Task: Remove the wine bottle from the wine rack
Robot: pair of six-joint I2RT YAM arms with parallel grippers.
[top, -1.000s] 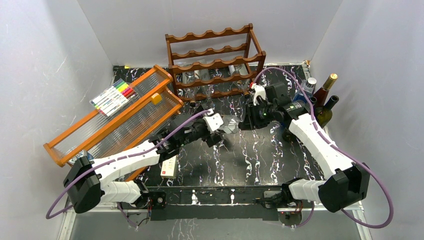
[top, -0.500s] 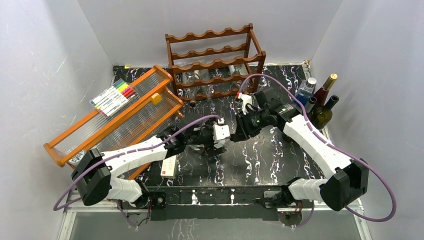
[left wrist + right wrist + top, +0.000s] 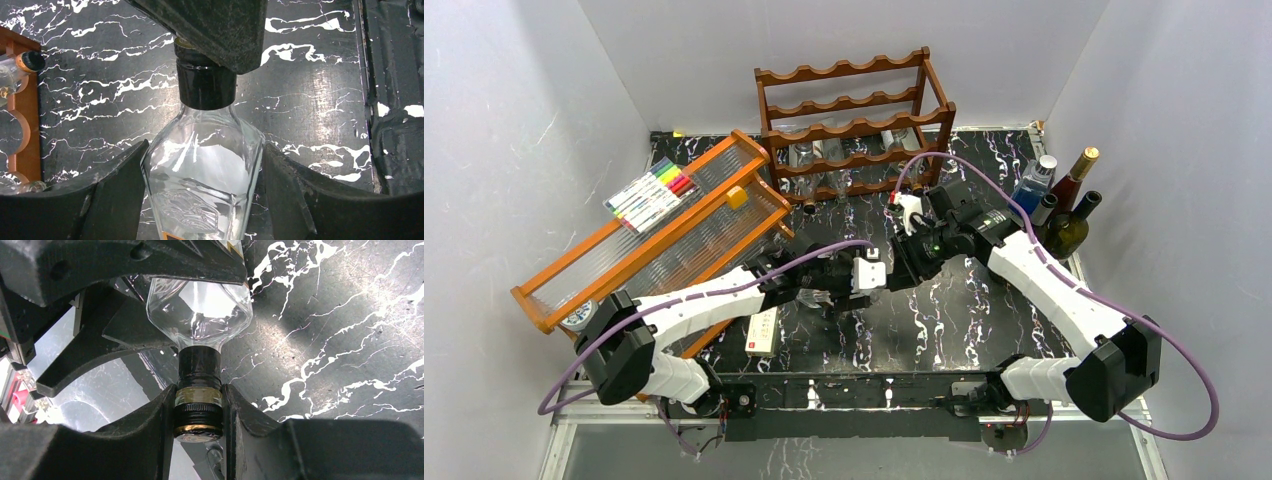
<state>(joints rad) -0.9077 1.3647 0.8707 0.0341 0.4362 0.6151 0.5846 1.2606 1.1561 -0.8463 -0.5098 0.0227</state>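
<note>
Bottle [image 3: 200, 310] hangs over mid-table, clear of the rack [image 3: 854, 125]. Right gripper [image 3: 198, 410] pinches its capped neck to carry it. Left gripper [image 3: 205, 175] brackets the body for support, gripping or not I can't tell.

Coloured markers [image 3: 652, 193] lie on the orange-framed tray [image 3: 686, 250]; bottles [image 3: 1072, 226] stand far right
</note>
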